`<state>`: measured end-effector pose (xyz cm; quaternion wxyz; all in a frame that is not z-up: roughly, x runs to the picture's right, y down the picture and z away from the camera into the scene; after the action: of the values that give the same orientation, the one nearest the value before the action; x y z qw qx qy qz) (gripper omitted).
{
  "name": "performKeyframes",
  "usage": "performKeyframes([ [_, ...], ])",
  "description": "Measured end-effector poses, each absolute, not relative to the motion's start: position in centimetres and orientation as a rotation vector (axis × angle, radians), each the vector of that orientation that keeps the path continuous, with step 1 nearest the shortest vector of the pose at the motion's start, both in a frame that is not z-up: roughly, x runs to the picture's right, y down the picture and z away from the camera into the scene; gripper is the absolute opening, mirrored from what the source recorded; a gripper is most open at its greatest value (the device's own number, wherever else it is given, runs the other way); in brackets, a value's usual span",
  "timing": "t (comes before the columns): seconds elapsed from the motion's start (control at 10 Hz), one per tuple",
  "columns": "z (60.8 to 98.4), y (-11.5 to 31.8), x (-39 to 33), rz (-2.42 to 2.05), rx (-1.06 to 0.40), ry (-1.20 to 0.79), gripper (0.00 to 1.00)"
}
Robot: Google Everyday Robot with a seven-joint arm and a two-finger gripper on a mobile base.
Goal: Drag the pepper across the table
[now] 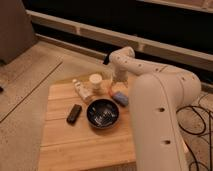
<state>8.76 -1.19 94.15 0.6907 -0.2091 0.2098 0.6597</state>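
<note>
Your gripper (pixel 113 84) hangs low over the far part of the table (pixel 85 145), fingers apart, nothing clamped between them. The pepper (pixel 110 92) lies below and to the left of it, between the pale cup (pixel 95 80) and the blue block (pixel 120 98). You cannot tell from this angle whether a fingertip touches the pepper.

Findings around it:
- The cup stands just left of the gripper, with a small clear bottle (pixel 80 90) further left.
- The blue block lies just right of the pepper, partly behind the arm (pixel 155 105).
- The black bowl (pixel 103 113) sits on the near side of the pepper, close to it.
- A flat black object (pixel 74 113) lies left of the bowl.
- The near half of the table shows bare planks.
- Cables (pixel 200 120) lie on the floor to the right
</note>
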Motion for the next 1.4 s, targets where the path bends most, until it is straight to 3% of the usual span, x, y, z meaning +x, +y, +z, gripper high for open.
performKeyframes([
  [0.4,96.8,-0.8,5.7,1.391,-0.517,0.454,0.65],
  [0.9,97.3,-1.9,4.7,1.377,-0.510,0.392,0.65],
  [1.4,98.9,-5.7,5.2,1.402,-0.359,0.180,0.65],
])
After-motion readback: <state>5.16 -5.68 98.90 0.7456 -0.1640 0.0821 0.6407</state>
